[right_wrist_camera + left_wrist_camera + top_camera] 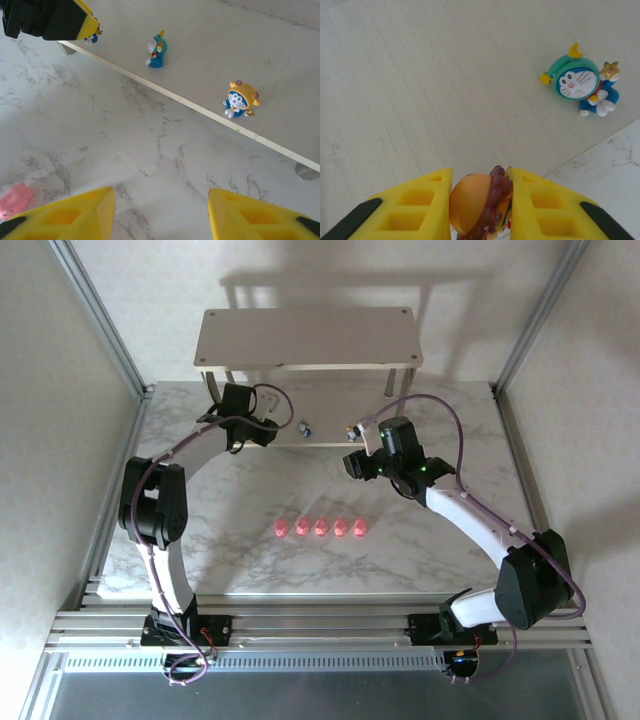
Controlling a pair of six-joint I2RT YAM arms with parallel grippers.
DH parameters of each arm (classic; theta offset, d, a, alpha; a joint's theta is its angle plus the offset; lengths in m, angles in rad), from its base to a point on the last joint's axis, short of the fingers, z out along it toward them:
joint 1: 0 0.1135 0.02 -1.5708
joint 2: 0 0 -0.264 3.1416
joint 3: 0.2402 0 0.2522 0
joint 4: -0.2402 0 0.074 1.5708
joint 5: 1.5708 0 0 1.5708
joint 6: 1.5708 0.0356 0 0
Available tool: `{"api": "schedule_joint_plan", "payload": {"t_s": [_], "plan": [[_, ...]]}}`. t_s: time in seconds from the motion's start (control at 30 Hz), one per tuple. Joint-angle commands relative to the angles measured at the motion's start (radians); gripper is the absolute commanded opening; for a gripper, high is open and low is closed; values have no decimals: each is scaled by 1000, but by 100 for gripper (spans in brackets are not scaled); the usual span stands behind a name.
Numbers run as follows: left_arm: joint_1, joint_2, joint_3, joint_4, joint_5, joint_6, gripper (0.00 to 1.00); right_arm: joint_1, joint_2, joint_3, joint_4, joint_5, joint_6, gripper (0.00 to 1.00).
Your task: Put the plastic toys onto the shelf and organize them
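Near: 5 pink pigs (321, 527) in a row on marble table (240, 500), between the arms; R wrist view cuts one off at frame edge. R gripper (160, 212) over table, short of shelf (305, 337), jaws apart, nothing btwn. L gripper (480, 187) clamped on dark-red-fringed figurine (477, 210) at front edge of lower board (420, 75); figurine's lower part hidden, contact w/ board unclear. Further right along that board's front edge: teal figurine (580, 82), orange figurine (240, 100). Overhead, shelf top hides the board's rear.
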Motion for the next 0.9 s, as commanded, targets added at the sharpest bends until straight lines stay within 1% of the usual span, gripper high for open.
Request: {"api": "schedule_joint_plan", "payload": {"t_s": [0.0,0.2,0.37,0.87], "plan": [[15,23,48,-34,-2,30,3,-6,-8,45,-14,11,11,52],[27,42,56,-28,2,33,3,-6,8,63,-22,10,13,52],[44,59,64,-18,28,27,3,-7,19,72,-25,11,14,52],[53,98,60,2,48,17,4,-6,31,79,-35,15,17,52]]}}
